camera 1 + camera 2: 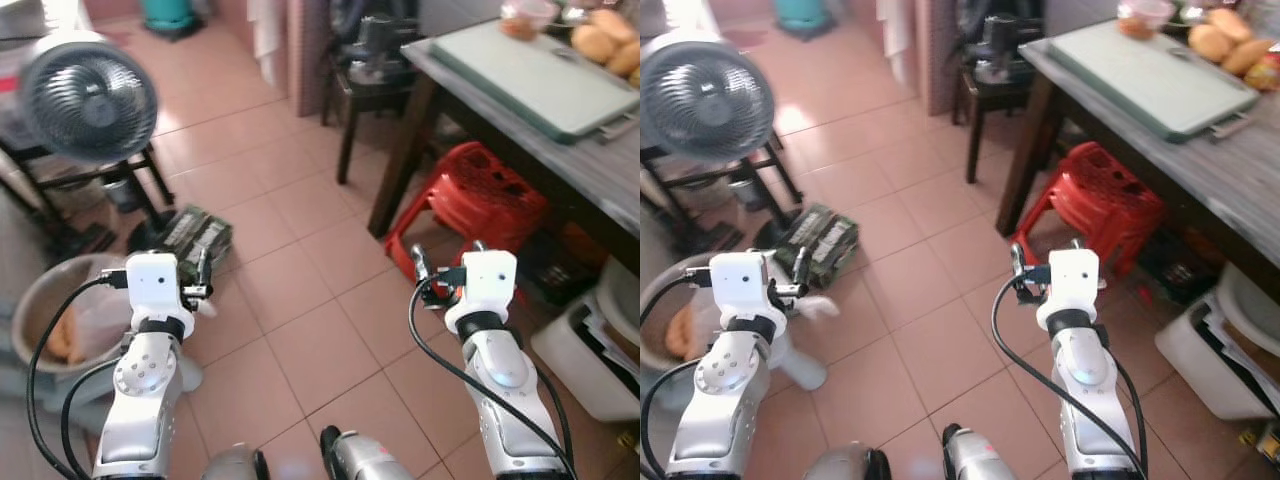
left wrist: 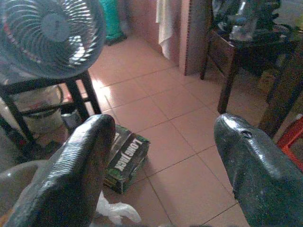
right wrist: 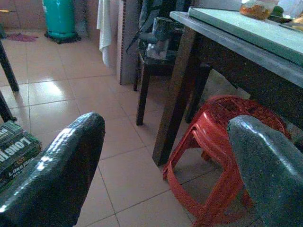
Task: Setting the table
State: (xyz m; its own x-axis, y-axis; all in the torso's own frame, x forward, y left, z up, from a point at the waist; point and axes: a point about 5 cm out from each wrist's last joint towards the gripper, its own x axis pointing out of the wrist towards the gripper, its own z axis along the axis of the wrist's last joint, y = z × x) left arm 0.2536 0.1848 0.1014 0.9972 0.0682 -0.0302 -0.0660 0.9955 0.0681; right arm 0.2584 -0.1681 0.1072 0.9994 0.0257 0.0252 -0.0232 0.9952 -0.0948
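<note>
A dark wooden table (image 1: 560, 150) stands at the right. On it lie a pale green board (image 1: 530, 75), several bread rolls (image 1: 605, 45) and a clear container of food (image 1: 525, 18). My left gripper (image 1: 200, 272) is held up over the tiled floor at the left, well away from the table. It is open, with nothing between its fingers (image 2: 71, 175). My right gripper (image 1: 448, 258) is raised near the table's corner leg, above a red stool. It is open and empty too, fingers (image 3: 265, 170) wide apart.
Stacked red plastic stools (image 1: 480, 205) sit under the table edge. A fan (image 1: 90, 95) stands on a black stand at the left. A carton (image 1: 195, 235) and a bag-lined basin (image 1: 65, 310) lie on the floor. A dark side table (image 1: 375, 75) stands behind, and a white bin (image 1: 600, 350) at the right.
</note>
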